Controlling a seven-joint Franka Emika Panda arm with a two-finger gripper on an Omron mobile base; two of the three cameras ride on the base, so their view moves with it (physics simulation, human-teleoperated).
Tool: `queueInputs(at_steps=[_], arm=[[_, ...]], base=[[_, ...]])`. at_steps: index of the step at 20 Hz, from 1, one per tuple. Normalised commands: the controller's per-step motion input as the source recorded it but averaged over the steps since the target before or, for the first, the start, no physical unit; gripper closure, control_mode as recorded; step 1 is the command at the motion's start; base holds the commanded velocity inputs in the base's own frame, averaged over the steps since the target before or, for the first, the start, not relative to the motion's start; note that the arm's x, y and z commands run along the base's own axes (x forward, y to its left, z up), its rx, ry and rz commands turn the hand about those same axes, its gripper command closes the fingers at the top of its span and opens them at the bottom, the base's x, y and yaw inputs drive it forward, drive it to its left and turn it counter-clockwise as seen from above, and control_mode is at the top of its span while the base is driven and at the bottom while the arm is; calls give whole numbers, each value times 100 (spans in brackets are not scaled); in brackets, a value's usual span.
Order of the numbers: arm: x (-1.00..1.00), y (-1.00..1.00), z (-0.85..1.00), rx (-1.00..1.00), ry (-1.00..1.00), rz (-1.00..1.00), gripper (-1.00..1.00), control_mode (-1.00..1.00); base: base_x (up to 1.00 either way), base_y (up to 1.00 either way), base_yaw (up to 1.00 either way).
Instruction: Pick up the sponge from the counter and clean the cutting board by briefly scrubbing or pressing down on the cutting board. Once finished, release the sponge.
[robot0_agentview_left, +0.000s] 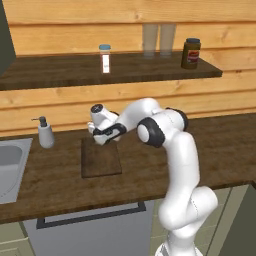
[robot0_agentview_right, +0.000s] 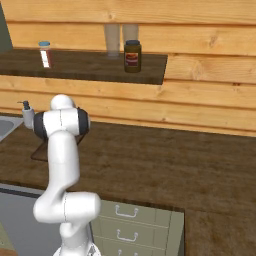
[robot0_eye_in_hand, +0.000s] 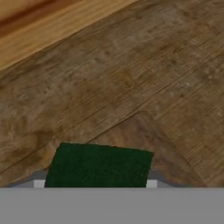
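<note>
Hand view: sponge (robot0_eye_in_hand: 98, 165) between fingers (robot0_eye_in_hand: 151, 183)

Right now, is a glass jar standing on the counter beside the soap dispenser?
No, the dark jar stands on the wall shelf, far from the soap dispenser.

counter (robot0_agentview_left: 225, 150) right of cutting board (robot0_agentview_left: 101, 160) open; soap dispenser (robot0_agentview_left: 45, 133) left

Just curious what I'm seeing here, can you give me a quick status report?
Gripper shut on the sponge, low over the cutting board. Whether the sponge touches the board, cannot tell. Nothing in the way.
</note>
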Motion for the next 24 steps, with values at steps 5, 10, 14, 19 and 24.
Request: queueInputs(at_steps=[5, 10, 14, 19, 24], arm=[[0, -68, -13, 3, 4, -3, 100, -100], [0, -42, -21, 1, 4, -2, 100, -100], [-12, 5, -13, 0, 0, -1, 100, -100], [-71, 13, -2, 0, -1, -4, 100, -100], [-83, 3, -29, 0, 0, -5, 100, -100]], base=[[0, 0, 0], [0, 0, 0], [0, 0, 0], [0, 0, 0], [0, 0, 0]])
